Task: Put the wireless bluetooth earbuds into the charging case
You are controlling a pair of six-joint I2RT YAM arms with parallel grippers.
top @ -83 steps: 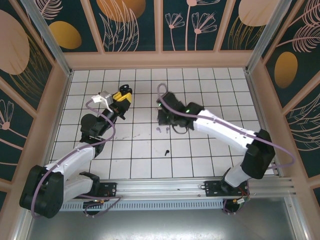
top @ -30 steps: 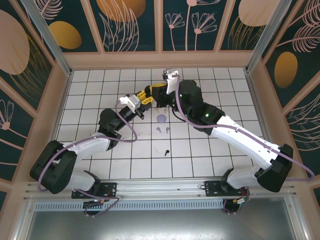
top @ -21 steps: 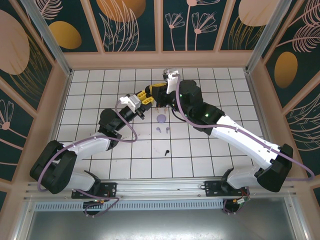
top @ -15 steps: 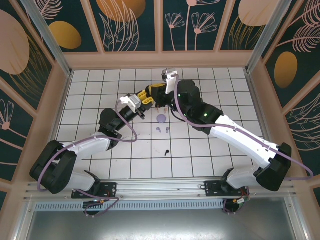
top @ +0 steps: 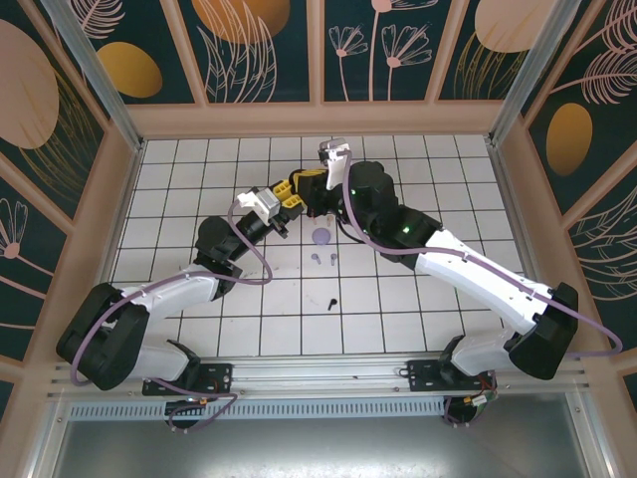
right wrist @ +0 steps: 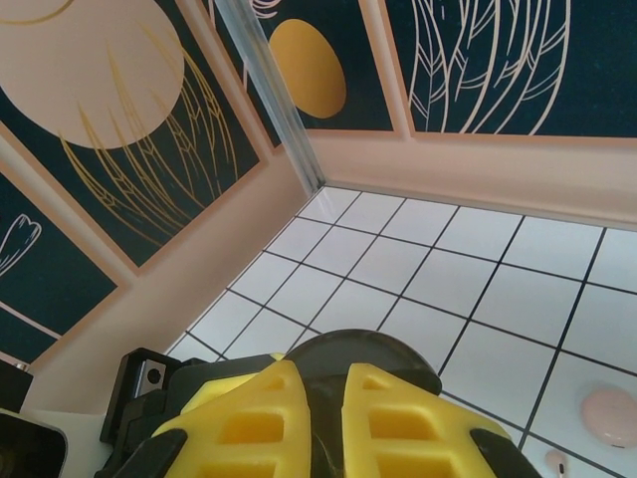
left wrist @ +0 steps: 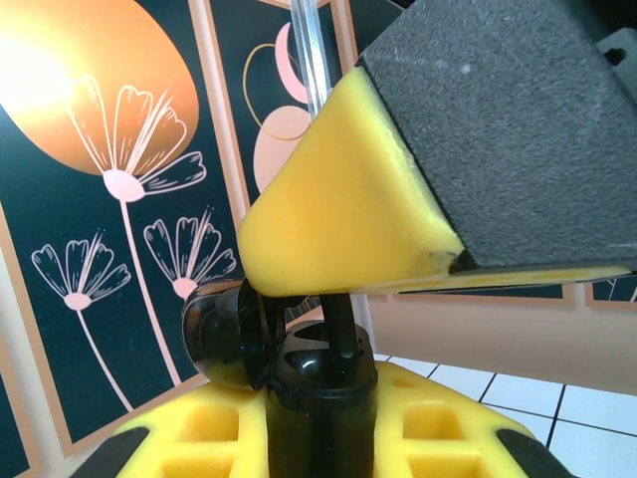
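Left hand (top: 288, 195) clamped on an open black case (left wrist: 318, 398). Right hand (top: 317, 187) meets it tip to tip, fingers drawn nearly together; cannot tell if they pinch anything. On the bench (top: 199, 159) just base-side of both hands: lilac case (top: 321, 237), then two lilac earbuds (top: 317, 259). One black earbud (top: 331, 302) farther from the hands.

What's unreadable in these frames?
- Top view: contact between left gripper and right gripper, covered by the right arm.
- Left wrist: black case's inside, hidden by the upper finger.
- Right wrist: right gripper's grip, blocked by its own fingers.
- Top view: lilac earbuds, too small for orientation.
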